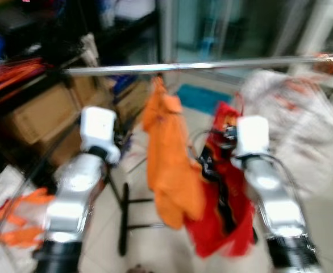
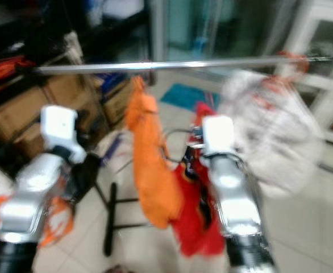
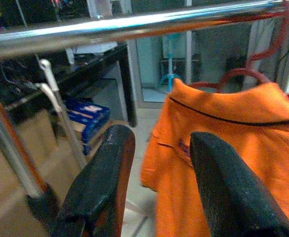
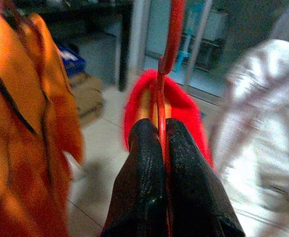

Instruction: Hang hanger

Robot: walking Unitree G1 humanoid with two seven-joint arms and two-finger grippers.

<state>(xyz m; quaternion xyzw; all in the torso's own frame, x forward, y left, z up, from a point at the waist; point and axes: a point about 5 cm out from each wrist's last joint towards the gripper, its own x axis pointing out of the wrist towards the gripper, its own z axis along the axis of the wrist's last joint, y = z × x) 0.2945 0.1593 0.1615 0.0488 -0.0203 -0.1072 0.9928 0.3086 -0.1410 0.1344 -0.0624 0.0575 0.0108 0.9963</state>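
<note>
Where boxes (image 1: 44, 116) crowd, tiled floor (image 1: 320, 222)

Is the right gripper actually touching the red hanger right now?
Touching. In the right wrist view, the right gripper has both black fingers pressed together on the red hanger, whose thin neck runs down between them with no gap visible.

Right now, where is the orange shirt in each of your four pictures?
Left eye: the orange shirt hangs mid-picture from the rail.
Right eye: left of middle, beside the red garment.
Left wrist: on the right, beyond the open left gripper.
Right wrist: along the left edge; the right gripper pinches a red hanger.
Shared landmark: the rail.
</note>
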